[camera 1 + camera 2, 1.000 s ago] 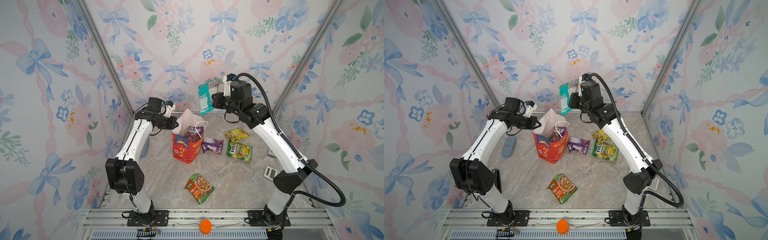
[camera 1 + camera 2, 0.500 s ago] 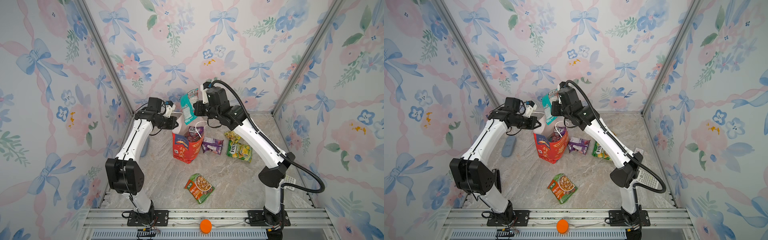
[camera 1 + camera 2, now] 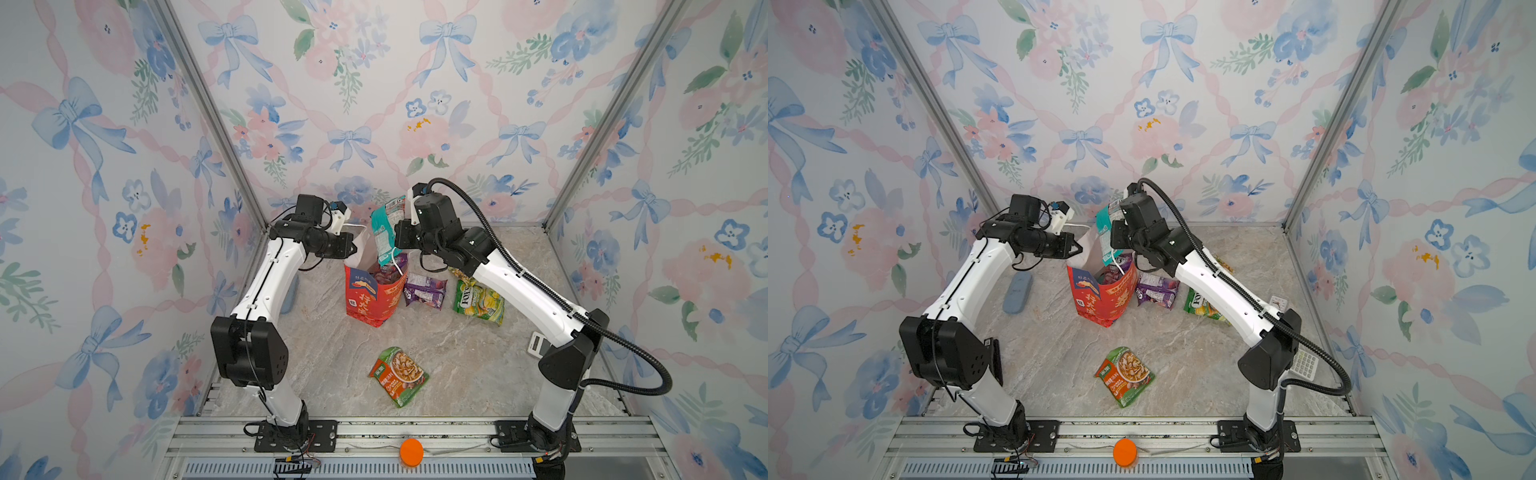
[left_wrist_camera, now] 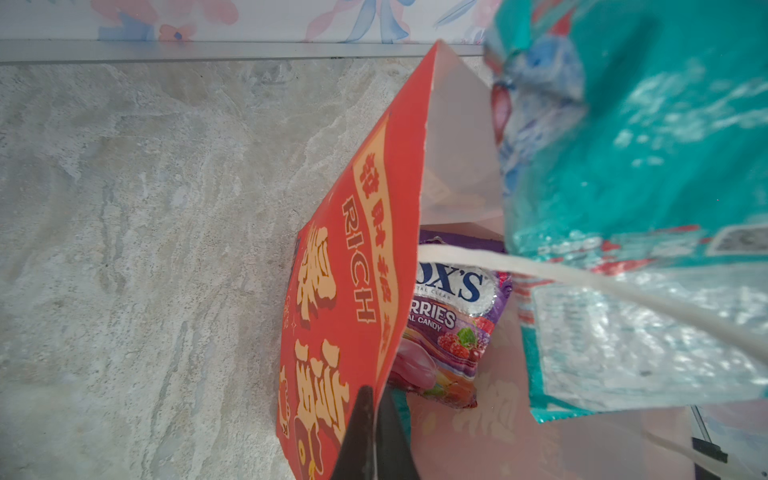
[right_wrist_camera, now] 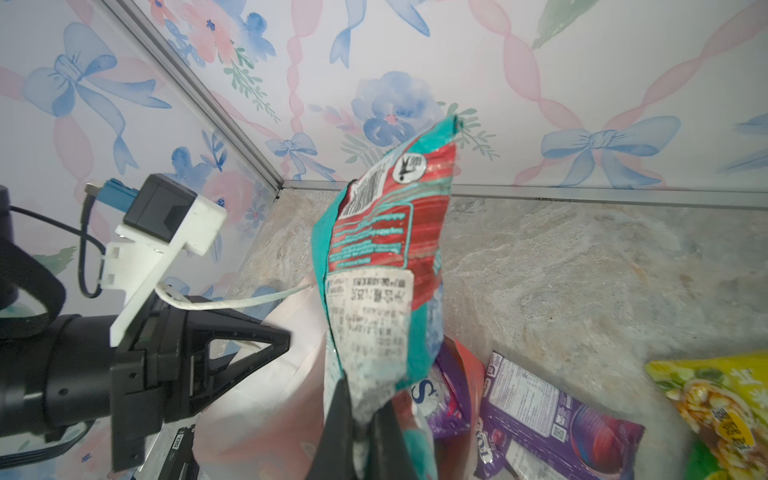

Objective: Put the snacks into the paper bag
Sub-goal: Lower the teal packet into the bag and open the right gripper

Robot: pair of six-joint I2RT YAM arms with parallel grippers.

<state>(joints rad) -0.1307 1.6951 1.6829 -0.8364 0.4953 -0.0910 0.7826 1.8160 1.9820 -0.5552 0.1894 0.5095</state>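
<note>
Pinching the rim of the bag (image 3: 370,299) (image 4: 353,291) on its left wall, the left jaws are closed on the paper, with the red edge caught between their black tips. The bag stands upright near the middle of the tabletop (image 3: 332,353), its mouth open and its pale inside showing. The right jaws are clamped on a crinkled edge of a teal packet (image 3: 384,232) (image 5: 382,270), which stands roughly upright over the bag's mouth. Whether its lower end is past the rim cannot be told. A white cord handle (image 4: 582,282) crosses in front of the teal packet in the left wrist view.

Inside the bag lies a purple FOX'S packet (image 4: 449,324). On the tabletop just right of the bag lies a second purple packet (image 3: 424,289) (image 3: 1156,289). Further right is a green-yellow packet (image 3: 478,299), partly under the right arm. A green-orange packet (image 3: 399,376) (image 3: 1125,376) lies alone toward the front, well apart from the bag. A calculator (image 3: 1304,363) sits by the right arm's lower joint, and a grey-blue object (image 3: 1017,293) lies left of the bag, near the left arm.
</note>
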